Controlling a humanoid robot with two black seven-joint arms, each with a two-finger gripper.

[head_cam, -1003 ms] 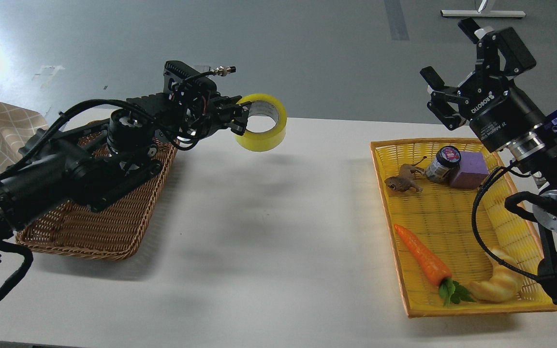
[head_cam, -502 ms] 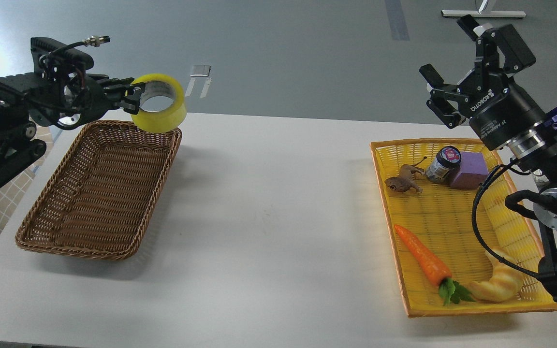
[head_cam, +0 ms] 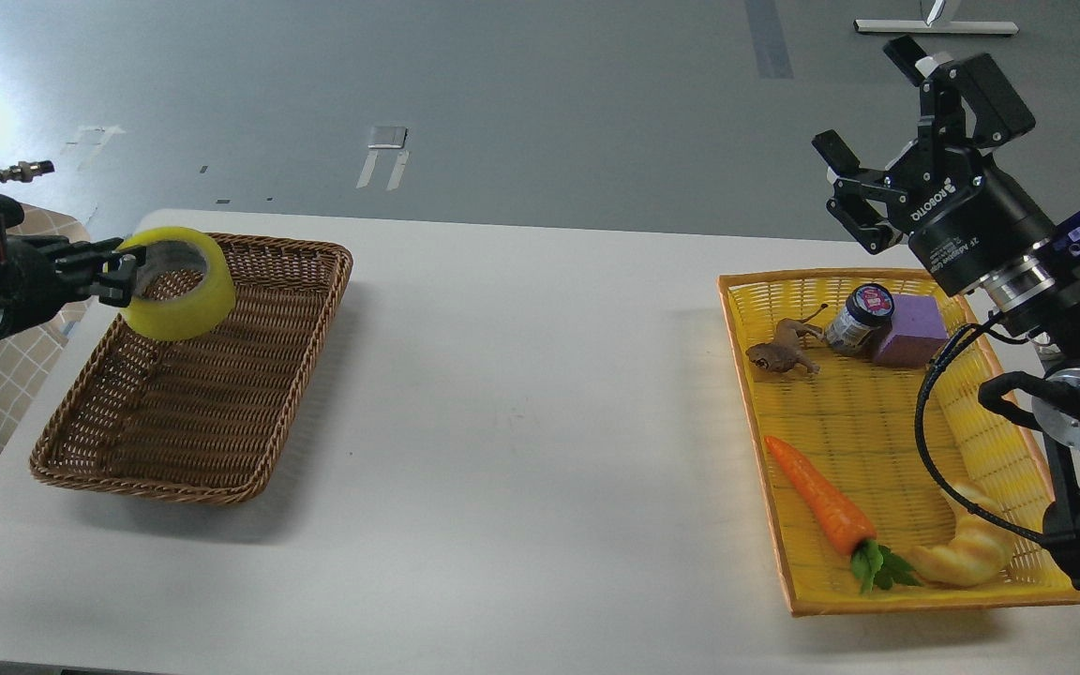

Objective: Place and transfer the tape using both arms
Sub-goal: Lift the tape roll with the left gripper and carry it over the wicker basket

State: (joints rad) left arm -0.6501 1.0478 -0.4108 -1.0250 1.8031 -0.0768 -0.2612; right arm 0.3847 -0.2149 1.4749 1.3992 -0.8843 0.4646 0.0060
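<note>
The yellow tape roll [head_cam: 182, 302] hangs in the air over the far left part of the brown wicker basket [head_cam: 249, 450]. My left gripper [head_cam: 118, 275] comes in from the left edge and is shut on the roll's left rim. My right gripper [head_cam: 868, 141] is open and empty, raised above the far end of the yellow tray [head_cam: 887, 412] at the right.
The yellow tray holds a toy carrot [head_cam: 826, 506], a croissant [head_cam: 967, 553], a small jar [head_cam: 859, 317], a purple block [head_cam: 910, 330] and a brown animal figure [head_cam: 782, 354]. The white table [head_cam: 521, 394] spans between the basket and the tray.
My left arm has swung left with the tape, from above the table's middle to over the brown basket. The right arm has barely moved.
</note>
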